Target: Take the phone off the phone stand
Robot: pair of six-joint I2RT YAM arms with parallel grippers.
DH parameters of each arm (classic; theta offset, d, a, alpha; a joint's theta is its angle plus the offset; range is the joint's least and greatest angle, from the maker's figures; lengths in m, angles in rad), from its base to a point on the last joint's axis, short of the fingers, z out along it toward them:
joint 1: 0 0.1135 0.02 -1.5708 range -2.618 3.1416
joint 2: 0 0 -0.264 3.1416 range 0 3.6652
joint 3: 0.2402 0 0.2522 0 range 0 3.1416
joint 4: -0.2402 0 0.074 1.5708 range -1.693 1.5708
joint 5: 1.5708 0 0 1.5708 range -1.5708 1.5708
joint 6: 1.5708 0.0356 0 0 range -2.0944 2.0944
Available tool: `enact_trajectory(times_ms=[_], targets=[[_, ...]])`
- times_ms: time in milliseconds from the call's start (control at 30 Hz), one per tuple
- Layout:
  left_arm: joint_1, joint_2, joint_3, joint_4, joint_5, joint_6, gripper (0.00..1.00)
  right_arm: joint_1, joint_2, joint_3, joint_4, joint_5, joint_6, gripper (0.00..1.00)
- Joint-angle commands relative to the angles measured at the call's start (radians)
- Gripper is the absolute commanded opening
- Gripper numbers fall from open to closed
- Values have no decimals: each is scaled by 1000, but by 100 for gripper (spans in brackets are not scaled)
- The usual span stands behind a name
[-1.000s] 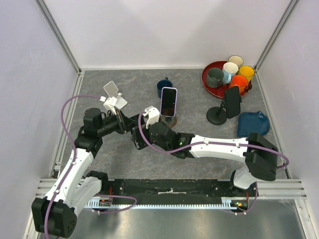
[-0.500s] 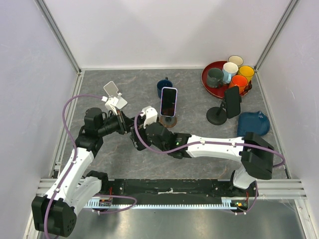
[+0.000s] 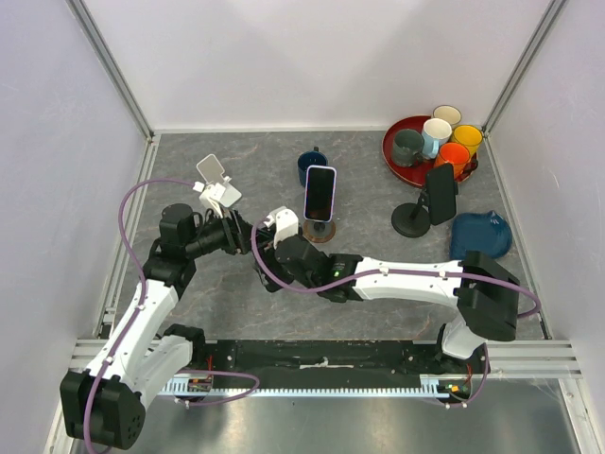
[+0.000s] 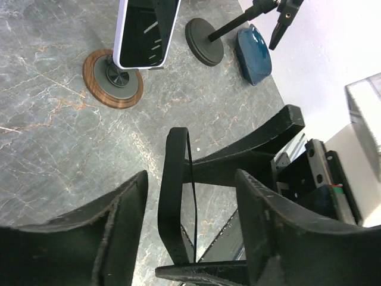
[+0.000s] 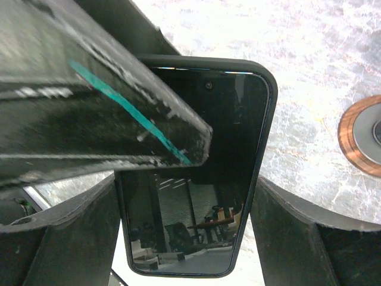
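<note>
My left pincer [image 4: 190, 179] stands apart, with a gap showing on either side of the black cased phone [image 4: 175, 202], so it carries none of the weight. My right pincer [image 5: 186, 190] is clamped across that phone's long edges, as best I can judge from its own camera. The phone hangs in the air over the grey marbled tabletop [image 3: 227, 303], between the white folding stand [image 3: 216, 183] and the lavender phone on its round wooden-based stand [image 3: 319, 192]. I reckon the phone is off its stand and the handover is the step in hand.

What worries me is that the hold is only on slick case edges, so the phone could pivot or slip out and drop onto the stone. My left fingers sit close on both sides, and drawing back crookedly could hook the case and twist it loose. My right wrist lies just beside the lavender phone, and a careless swing would topple it.
</note>
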Motion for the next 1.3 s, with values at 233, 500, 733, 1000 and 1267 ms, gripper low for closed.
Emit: enact_trajectory(times_ms=[233, 500, 733, 1000, 1267], targets=[[-3, -32, 58, -73, -47, 89, 83, 9, -170, -96, -197, -51, 52, 36], [-3, -50, 81, -168, -153, 131, 84, -59, -266, -253, -394, -67, 167, 36], [-14, -90, 90, -284, -236, 218, 84, -279, -357, -375, -432, -54, 216, 37], [-40, -116, 105, -321, -313, 243, 84, -404, -262, -388, -472, -4, 189, 42], [-57, -128, 101, -319, -325, 238, 84, -418, -139, -342, -468, 18, 209, 43]])
